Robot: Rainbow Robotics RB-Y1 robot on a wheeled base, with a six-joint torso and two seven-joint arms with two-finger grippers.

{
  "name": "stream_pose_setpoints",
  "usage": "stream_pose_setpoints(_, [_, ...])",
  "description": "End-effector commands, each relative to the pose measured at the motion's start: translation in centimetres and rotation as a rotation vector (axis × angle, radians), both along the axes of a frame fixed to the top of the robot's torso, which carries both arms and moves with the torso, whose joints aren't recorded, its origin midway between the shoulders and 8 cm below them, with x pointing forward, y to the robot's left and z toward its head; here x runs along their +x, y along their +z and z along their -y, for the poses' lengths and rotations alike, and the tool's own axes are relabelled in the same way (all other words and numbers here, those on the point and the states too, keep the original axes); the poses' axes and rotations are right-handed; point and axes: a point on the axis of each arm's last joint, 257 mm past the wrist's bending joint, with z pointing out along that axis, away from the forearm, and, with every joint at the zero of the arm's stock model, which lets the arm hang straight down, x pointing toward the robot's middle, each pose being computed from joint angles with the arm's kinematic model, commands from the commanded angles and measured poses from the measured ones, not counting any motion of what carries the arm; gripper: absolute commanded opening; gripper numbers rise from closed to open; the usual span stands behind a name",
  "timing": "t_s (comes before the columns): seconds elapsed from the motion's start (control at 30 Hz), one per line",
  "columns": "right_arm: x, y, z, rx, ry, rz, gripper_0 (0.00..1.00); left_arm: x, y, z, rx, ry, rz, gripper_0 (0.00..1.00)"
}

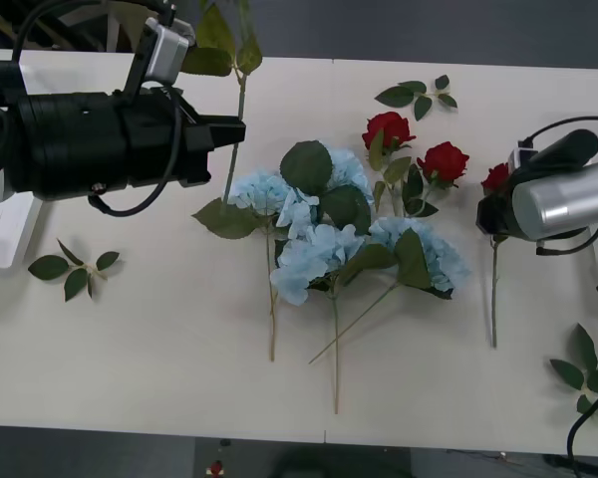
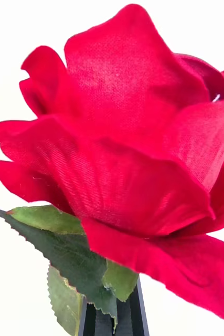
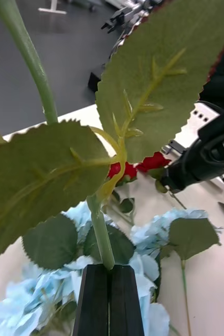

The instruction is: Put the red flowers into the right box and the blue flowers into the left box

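Left gripper [image 3: 110, 278]: its black fingers are pressed together on a thin green stem [image 1: 235, 149]; the stem rises past broad serrated green leaves [image 3: 159, 79], and its lower end hangs near the pale blue blooms. No bloom on this stem can be seen, so I cannot tell what flower it carries.

Right gripper [image 2: 113, 315]: black fingers close together under a deep red fabric rose [image 2: 132, 147], apparently clamped on its stem just below the bloom; in the front view this rose [image 1: 495, 178] sits at the gripper's tip at the table's right side, its stem running down the tabletop.

Red flowers left: two more red roses [image 1: 416, 146] lie near the middle of the white table [image 1: 159, 339], just beside the blue cluster.

Blue flowers left: the pale sky-blue hydrangea-like clusters with dark green leaves [image 1: 324, 234] lie heaped at the table's centre, none gripped as far as I can tell.

Left box: a white bin corner [image 1: 5, 234] shows at the left edge, under the left arm; its contents are hidden.

Progress, as a judgement: early; most flowers lie unsorted, and both held stems are yet to be dropped.

Clutter: loose green leaf sprigs [image 1: 75, 269] lie apart from the flowers.
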Motion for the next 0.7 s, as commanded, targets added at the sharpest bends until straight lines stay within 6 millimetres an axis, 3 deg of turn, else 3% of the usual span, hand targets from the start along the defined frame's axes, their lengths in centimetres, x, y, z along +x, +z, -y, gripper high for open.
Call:
stream_pose_setpoints(0.03, [1.1, 7.1, 0.3, -0.041, 0.037, 0.104, 0.00, -1.1, 1.8, 1.2, 0.024, -0.066, 0.138, 0.00])
stream_pose_setpoints(0.2, [1.1, 11.2, 0.7, -0.047, 0.064, 0.157, 0.00, -1.7, 1.5, 2.6, 0.043, -0.109, 0.192, 0.00])
stream_pose_setpoints(0.37, [1.2, 15.1, 2.7, -0.096, 0.083, 0.210, 0.00, -1.8, 0.2, 3.3, 0.083, -0.138, 0.218, 0.00])
stream_pose_setpoints(0.4, [1.2, 16.4, 3.9, -0.139, 0.089, 0.224, 0.00, -1.9, 0.1, 3.9, 0.084, -0.152, 0.240, 0.00])
stream_pose_setpoints(0.7, [0.8, 22.1, 10.6, -0.321, 0.137, 0.252, 0.00, -2.4, -0.9, 6.2, 0.119, -0.221, 0.313, 0.00])
